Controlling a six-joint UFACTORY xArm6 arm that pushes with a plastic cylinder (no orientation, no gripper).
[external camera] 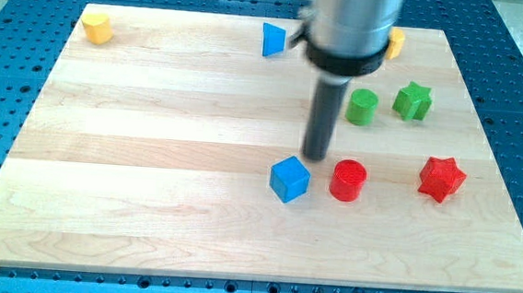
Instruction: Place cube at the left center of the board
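Blue cube (290, 179) sits at board (147, 203) centre, low, just left of red cylinder (348, 180) | my tip (315, 158) just above-right of cube, contact unclear from here | no claw fitted, bare rod, nothing grasped | tip on the right flank likely suits shoving the cube leftward to left centre

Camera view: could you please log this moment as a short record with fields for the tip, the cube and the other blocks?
tip: my tip just above and to the view's right of the blue cube, contact unclear
cube position: board centre, slightly right
beside cube: red cylinder, then red star
upper right: green cylinder, green star
top edge: blue triangular block, yellow block at left corner
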